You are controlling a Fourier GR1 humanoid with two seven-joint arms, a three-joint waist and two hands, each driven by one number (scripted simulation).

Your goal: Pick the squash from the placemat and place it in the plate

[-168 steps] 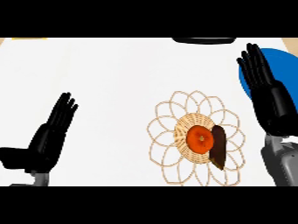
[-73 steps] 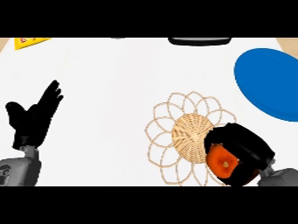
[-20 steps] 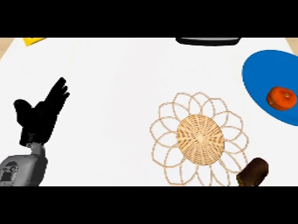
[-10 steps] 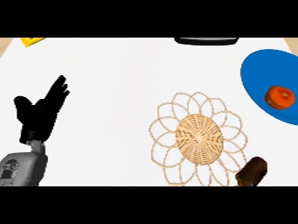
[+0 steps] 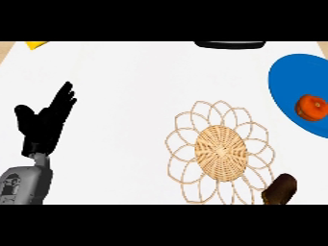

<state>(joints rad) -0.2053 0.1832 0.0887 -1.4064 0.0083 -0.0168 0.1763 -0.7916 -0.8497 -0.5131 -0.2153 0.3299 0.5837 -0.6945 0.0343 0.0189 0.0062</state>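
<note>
One squash (image 5: 312, 106), orange, sits in the blue plate (image 5: 294, 84) at far right, toward its near side. One woven placemat (image 5: 220, 150) at centre-right, well apart from the squash. Left hand (image 5: 44, 122) rests at near left, fingers straight and close together, thumb spread aside, holding nothing. Right hand (image 5: 279, 189) is out of view; one brown object lies at the placemat's near-right edge. One yellow object (image 5: 36, 44) far left, one dark object (image 5: 230, 44) at the far edge.

no readable text — no labels, no signs
</note>
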